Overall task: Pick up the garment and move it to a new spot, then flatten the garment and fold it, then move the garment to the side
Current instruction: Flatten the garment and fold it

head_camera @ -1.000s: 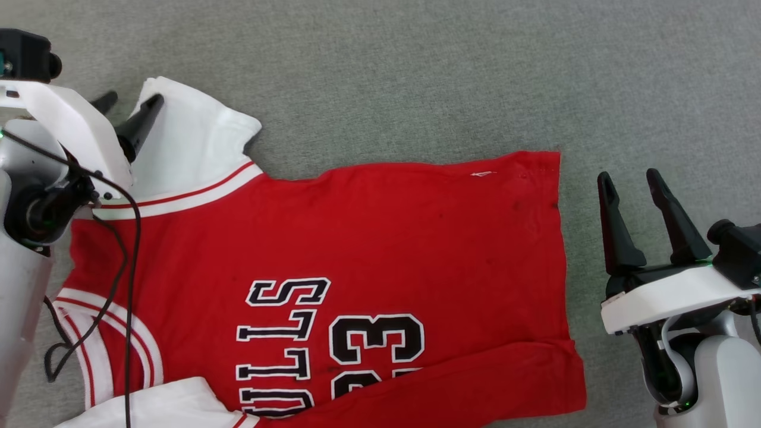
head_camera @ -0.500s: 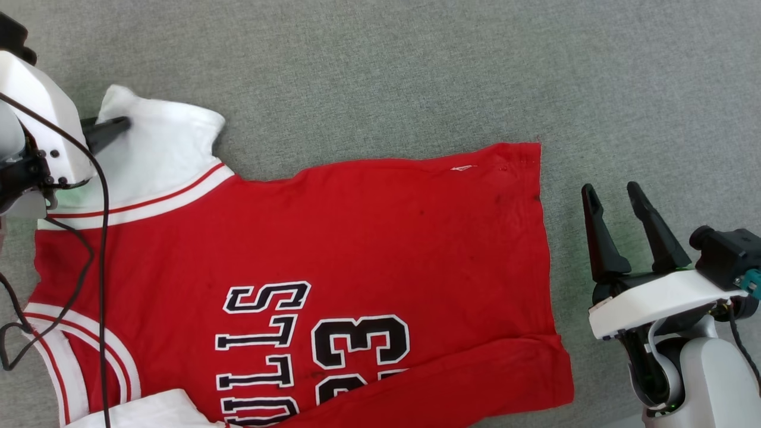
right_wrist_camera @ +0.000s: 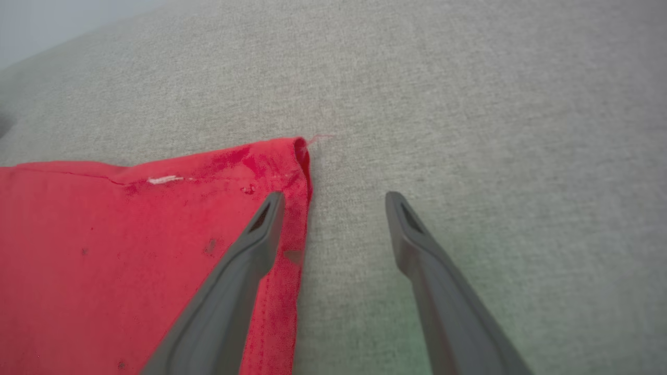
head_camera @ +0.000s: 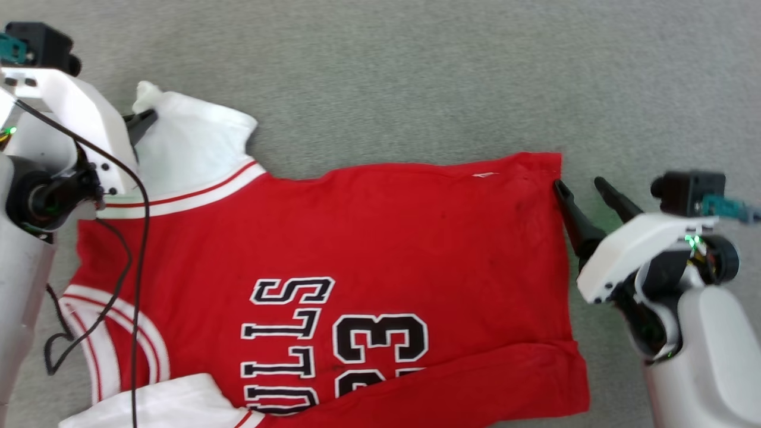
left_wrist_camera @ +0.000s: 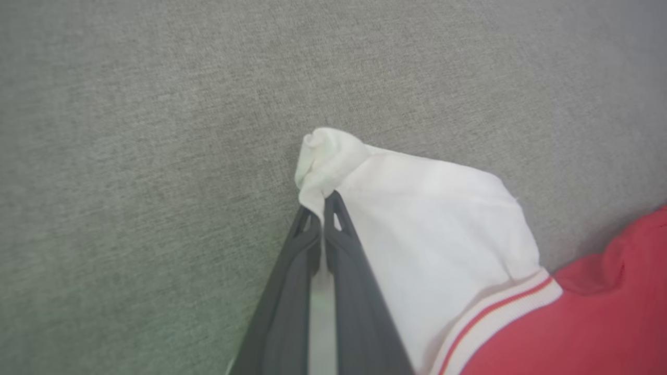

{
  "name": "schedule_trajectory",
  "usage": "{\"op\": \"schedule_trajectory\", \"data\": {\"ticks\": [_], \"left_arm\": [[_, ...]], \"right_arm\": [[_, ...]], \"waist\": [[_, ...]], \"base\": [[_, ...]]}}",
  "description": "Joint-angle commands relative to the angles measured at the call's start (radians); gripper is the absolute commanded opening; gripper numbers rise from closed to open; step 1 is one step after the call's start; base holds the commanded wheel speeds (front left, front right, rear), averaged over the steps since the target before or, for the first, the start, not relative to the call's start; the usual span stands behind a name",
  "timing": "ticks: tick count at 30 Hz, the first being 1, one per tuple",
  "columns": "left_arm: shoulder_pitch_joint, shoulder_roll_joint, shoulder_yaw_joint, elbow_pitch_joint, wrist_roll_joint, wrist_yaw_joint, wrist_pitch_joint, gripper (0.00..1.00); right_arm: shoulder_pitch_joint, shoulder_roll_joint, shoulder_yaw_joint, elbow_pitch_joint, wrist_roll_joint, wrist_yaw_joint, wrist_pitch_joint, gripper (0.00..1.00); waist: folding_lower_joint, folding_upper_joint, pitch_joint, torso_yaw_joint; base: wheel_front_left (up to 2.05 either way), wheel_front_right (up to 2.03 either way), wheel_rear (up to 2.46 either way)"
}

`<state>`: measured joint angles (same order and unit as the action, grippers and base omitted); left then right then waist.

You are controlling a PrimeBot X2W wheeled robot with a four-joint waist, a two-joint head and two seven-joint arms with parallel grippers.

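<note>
The garment (head_camera: 368, 238) lies partly spread on the grey surface, its near side folded over the front, red with black "BULLS 23" lettering, its white sleeve (head_camera: 190, 142) at the upper left. My left gripper (head_camera: 145, 116) is shut on that sleeve's outer tip; in the left wrist view the gripper (left_wrist_camera: 323, 200) pinches a bunched fold of the white sleeve (left_wrist_camera: 432, 219). My right gripper (head_camera: 579, 185) stands open at the far corner of the hem. In the right wrist view this gripper (right_wrist_camera: 333, 197) straddles the hem edge, one finger over the red cloth (right_wrist_camera: 130, 234) and the other over bare surface.
The grey fabric surface (head_camera: 416, 71) stretches all around the garment. A black cable (head_camera: 140, 238) from my left arm hangs across the garment's collar side. A second white sleeve (head_camera: 154, 404) shows at the bottom left edge.
The left gripper has shut on the sleeve tip. The right gripper has moved in to the hem's far corner, still open. The head camera shifted meanwhile.
</note>
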<state>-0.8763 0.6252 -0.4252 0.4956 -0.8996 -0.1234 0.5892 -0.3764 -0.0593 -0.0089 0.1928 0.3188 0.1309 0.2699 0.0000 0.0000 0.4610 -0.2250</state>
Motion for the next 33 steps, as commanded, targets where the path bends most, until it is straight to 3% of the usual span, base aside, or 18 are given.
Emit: {"op": "schedule_trajectory", "data": {"ticks": [1, 8, 16, 17, 18, 19, 27, 33], "left_arm": [[0.008, -0.003, -0.003, -0.009, 0.007, -0.004, -0.011, 0.0], [0.004, -0.019, -0.02, -0.093, 0.013, -0.005, -0.056, 0.0], [0.019, -0.016, -0.02, -0.136, -0.003, -0.005, -0.084, 0.0], [0.022, -0.015, -0.021, -0.137, -0.006, -0.006, -0.086, 0.0], [0.025, -0.014, -0.02, -0.138, -0.01, -0.006, -0.091, 0.0], [0.027, -0.012, -0.019, -0.138, -0.009, -0.006, -0.095, 0.0], [0.074, -0.006, -0.004, -0.144, -0.006, -0.005, -0.175, 0.0], [0.2, 0.004, 0.027, -0.189, -0.021, 0.022, -0.265, 0.0]], "right_arm": [[-0.026, -0.013, 0.002, 0.003, 0.0, 0.0, 0.016, 1.0], [-0.139, -0.078, 0.04, 0.041, 0.0, 0.0, 0.294, 1.0], [-0.162, -0.083, 0.044, 0.107, -0.024, 0.0, 0.631, 1.0], [-0.16, -0.078, 0.038, 0.107, -0.027, 0.0, 0.661, 0.88], [-0.161, -0.07, 0.036, 0.102, -0.024, 0.0, 0.682, 0.37], [-0.164, -0.068, 0.032, 0.092, -0.027, 0.0, 0.692, 0.0], [-0.176, -0.083, -0.017, -0.039, -0.042, 0.0, 0.631, 0.0], [-0.077, -0.077, -0.064, -0.129, -0.048, 0.0, 0.566, 0.0]], "waist": [[0.0, 0.0, -0.01, 0.021], [0.0, 0.0, -0.006, 0.086], [0.0, 0.0, 0.008, 0.126], [0.0, 0.0, 0.008, 0.128], [0.0, 0.0, 0.008, 0.13], [0.0, 0.0, 0.008, 0.132], [0.0, 0.0, -0.033, 0.15], [0.0, 0.0, -0.113, 0.171]], "base": [[0.0, 0.0, 0.0], [0.0, 0.0, 0.0], [0.0, 0.0, 0.0], [0.0, 0.0, 0.0], [0.0, 0.0, 0.0], [0.0, 0.0, 0.0], [0.0, 0.0, 0.0], [0.0, 0.0, 0.0]]}}
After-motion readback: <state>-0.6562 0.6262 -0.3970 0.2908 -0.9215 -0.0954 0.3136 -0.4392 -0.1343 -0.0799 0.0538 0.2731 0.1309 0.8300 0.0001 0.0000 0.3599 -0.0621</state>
